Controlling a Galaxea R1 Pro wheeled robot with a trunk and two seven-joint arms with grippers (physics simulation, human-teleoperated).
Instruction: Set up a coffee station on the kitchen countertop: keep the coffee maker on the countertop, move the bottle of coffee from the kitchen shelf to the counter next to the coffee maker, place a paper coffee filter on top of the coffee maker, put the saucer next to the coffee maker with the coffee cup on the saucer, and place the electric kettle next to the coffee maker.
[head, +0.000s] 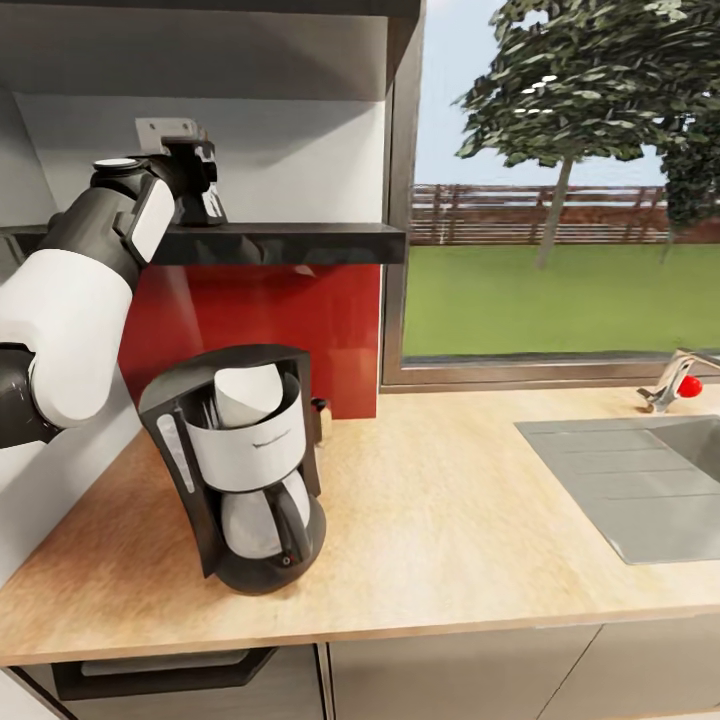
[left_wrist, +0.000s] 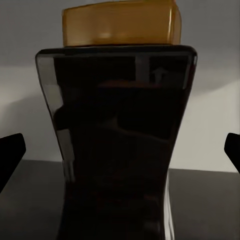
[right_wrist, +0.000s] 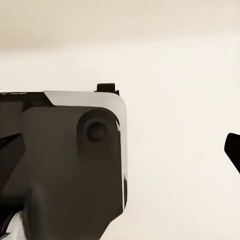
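The coffee maker is black with a white upper body — small red switch. The bottle of coffee is glossy dark, golden-brown lidded; the kitchen shelf is black.

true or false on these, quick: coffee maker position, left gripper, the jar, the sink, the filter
1. The coffee maker stands on the kitchen countertop. True.
2. The left gripper is down at the countertop. False: it is up at the kitchen shelf.
3. The bottle of coffee sits between the open left fingers, golden-brown lid on. True.
4. The sink is left of the coffee maker. False: it is to the right.
5. A white paper coffee filter sits in the coffee maker's top. True.
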